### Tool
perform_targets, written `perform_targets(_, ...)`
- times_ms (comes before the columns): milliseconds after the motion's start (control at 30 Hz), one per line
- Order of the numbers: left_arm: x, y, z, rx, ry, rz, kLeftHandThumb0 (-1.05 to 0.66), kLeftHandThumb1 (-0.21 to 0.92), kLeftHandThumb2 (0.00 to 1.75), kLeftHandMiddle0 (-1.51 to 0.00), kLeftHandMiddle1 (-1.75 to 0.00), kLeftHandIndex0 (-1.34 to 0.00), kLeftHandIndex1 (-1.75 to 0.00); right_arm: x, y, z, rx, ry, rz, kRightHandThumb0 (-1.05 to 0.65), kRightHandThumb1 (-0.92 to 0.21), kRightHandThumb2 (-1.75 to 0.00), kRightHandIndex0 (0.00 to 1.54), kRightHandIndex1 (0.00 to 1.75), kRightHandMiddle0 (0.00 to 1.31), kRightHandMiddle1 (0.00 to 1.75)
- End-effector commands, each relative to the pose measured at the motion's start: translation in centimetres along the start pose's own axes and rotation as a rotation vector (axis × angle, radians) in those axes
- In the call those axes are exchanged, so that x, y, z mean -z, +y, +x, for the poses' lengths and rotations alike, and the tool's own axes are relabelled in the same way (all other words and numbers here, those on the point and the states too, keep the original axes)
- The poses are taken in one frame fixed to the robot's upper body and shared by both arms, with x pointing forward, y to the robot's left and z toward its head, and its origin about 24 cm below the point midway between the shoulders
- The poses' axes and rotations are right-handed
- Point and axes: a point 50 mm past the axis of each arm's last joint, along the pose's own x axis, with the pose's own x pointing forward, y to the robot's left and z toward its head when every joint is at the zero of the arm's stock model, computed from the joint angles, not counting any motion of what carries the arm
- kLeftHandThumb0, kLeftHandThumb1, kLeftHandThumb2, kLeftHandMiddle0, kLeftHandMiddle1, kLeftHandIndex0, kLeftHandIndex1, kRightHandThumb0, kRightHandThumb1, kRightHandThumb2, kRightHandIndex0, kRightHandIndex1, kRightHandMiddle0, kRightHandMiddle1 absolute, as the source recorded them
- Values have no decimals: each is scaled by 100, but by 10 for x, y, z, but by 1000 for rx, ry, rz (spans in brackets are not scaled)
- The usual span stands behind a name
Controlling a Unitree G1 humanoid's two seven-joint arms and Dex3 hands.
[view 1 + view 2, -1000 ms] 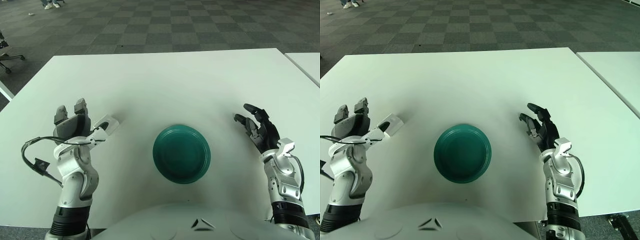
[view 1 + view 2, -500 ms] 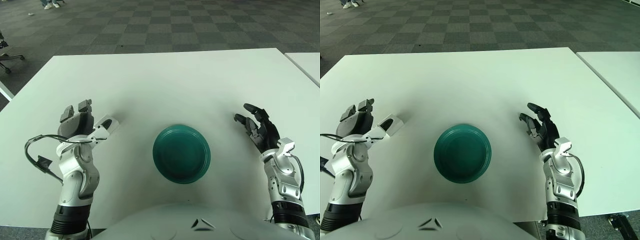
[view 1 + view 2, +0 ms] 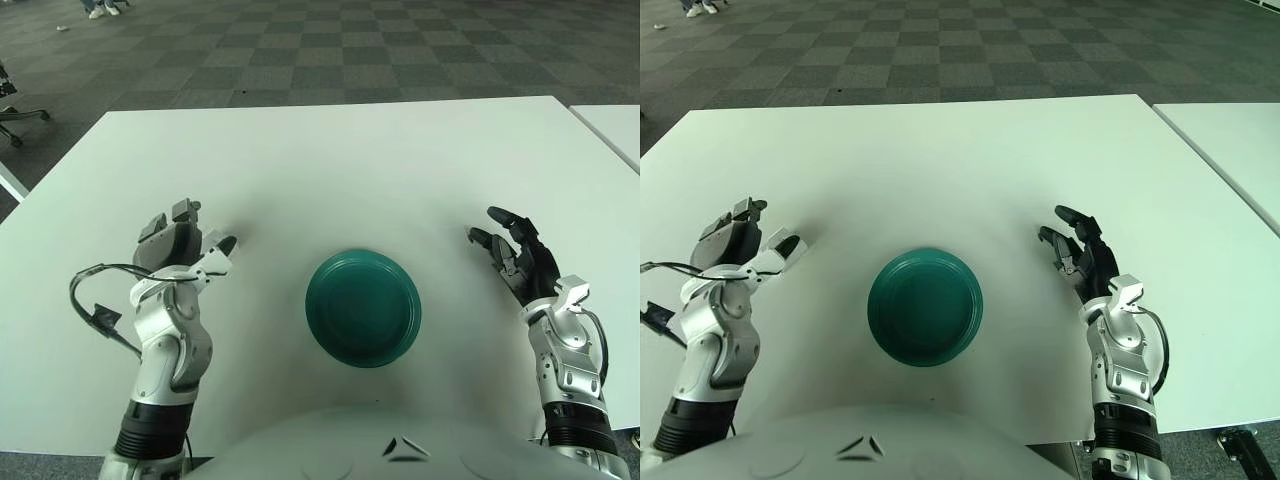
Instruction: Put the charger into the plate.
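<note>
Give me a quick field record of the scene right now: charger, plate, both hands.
charger: white, on the table, mostly hidden behind the left hand, left of the plate
plate: green, holds nothing, near table's front middle
left hand: over the charger, grasp not confirmed
right hand: fingers spread, holds nothing, right of the plate
task status: charger not yet in plate

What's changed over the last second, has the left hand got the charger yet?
The left hand has shifted right, toward the green plate, and is still open over the white charger, which now shows only partly past its fingers; it is not gripped yet. The charger lies on the table left of the plate. The plate and the open right hand have not moved.
</note>
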Motion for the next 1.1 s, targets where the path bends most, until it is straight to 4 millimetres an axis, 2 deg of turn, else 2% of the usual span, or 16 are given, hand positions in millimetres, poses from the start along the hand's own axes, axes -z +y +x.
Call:
perform_targets(0, -1, -4, 2, 14, 10, 2, -105, 92, 73, -27, -9, 0, -89, 27, -1, -12, 18, 143, 16, -78, -92, -41, 13, 52, 0, 86)
perform_targets(233, -2, -12, 4, 42, 20, 6, -105, 92, 74, -26, -8, 0, -97, 26, -1, -13, 18, 142, 16, -78, -92, -41, 13, 53, 0, 86)
perform_targets(633, 3, -24, 3, 74, 43, 31, -105, 92, 76, -25, -7, 0, -99, 26, -1, -13, 17, 142, 16, -78, -92, -41, 13, 54, 0, 86)
perform_targets(1067, 11, -36, -3, 81, 89, 40, -105, 92, 72, -24, -5, 0, -106, 24, -3, -12, 18, 141, 15, -78, -92, -41, 12, 54, 0, 86)
